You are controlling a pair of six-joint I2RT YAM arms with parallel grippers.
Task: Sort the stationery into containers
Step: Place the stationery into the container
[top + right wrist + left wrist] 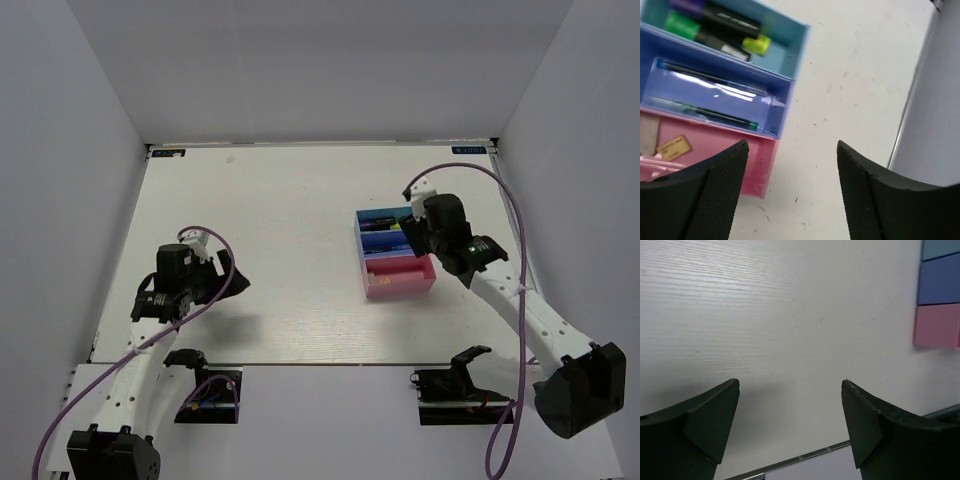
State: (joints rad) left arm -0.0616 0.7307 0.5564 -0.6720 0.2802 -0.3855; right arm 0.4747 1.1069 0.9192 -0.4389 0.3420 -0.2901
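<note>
White table (270, 200) carries the containers (782, 107); their markers (727, 22) look light, stiff, slick, best pinched mid-barrel; left gripper (791, 384) and right gripper (792, 144) gape, empty

- Pale table (290, 210) with faint wood grain, small scuffs and specks toward the right side
- Plain white back wall (320, 70), left wall (60, 200) and right wall (590, 180) closing in around it
- Small blue label (168, 153) at the far left corner, another at the far right
- Soft, even light, only faint shadows on the tabletop
</note>
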